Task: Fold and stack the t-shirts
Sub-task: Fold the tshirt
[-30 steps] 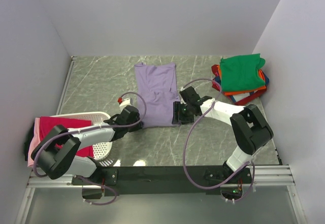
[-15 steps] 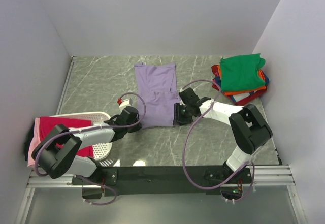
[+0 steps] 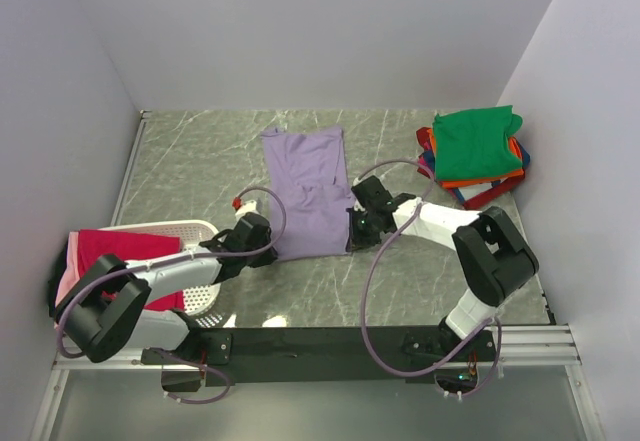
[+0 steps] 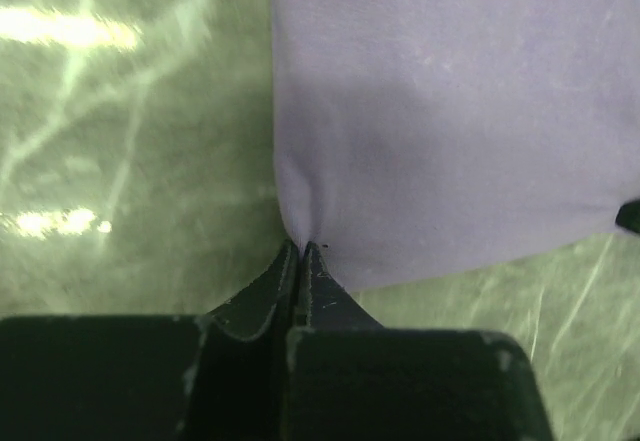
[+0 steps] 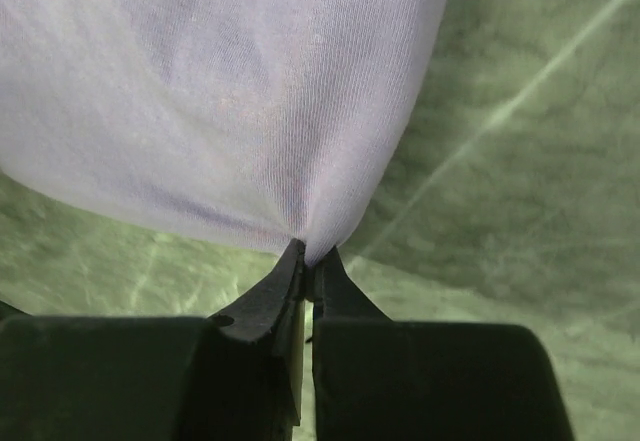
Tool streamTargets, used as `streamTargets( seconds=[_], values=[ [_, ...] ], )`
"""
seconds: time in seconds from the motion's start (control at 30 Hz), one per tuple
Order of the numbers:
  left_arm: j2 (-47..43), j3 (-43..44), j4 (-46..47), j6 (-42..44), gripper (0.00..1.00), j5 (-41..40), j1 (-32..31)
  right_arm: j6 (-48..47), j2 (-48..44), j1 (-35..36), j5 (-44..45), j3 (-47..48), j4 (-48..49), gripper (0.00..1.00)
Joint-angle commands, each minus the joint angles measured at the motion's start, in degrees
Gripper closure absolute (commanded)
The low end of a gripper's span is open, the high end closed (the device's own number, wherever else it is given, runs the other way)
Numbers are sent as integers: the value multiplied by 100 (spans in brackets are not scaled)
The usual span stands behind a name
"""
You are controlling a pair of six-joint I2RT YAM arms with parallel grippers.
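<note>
A lavender-purple t-shirt [image 3: 308, 186] lies flat in the middle of the table, folded into a long strip. My left gripper [image 3: 268, 245] is shut on its near left corner, the cloth [image 4: 440, 121] pinched between the black fingertips [image 4: 318, 273]. At the near right corner my right gripper [image 3: 350, 236] is shut on the shirt [image 5: 220, 91] in the same way. A stack of folded t-shirts with a green one [image 3: 476, 141] on top, over orange, blue and red ones, sits at the back right. Magenta-red [image 3: 112, 248] and pink [image 3: 66, 286] t-shirts hang over the basket at the left.
A white perforated basket [image 3: 200, 286] stands at the near left beside the left arm. The grey marbled table [image 3: 190, 161] is walled on three sides. Purple cables loop from both arms.
Both grippers have closed on the near corners of the lavender shirt. The near hem has been drawn a little toward the arms.
</note>
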Motion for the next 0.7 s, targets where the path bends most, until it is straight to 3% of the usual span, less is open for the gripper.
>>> streamTargets(
  seconds=[0.0,0.33,0.67],
  values=[
    [-224,-164,-587,280,99,402,-188,-210,-421,91,313,-151,-618,100],
    [-743,28,-1431,193,99,815,-918,-307,-1343,618,112,-424,-1636,100],
    [-2191,99,-2626,-378,99,1377,-1208,-439,-2538,917,-205,-327,-2973,100]
  ],
)
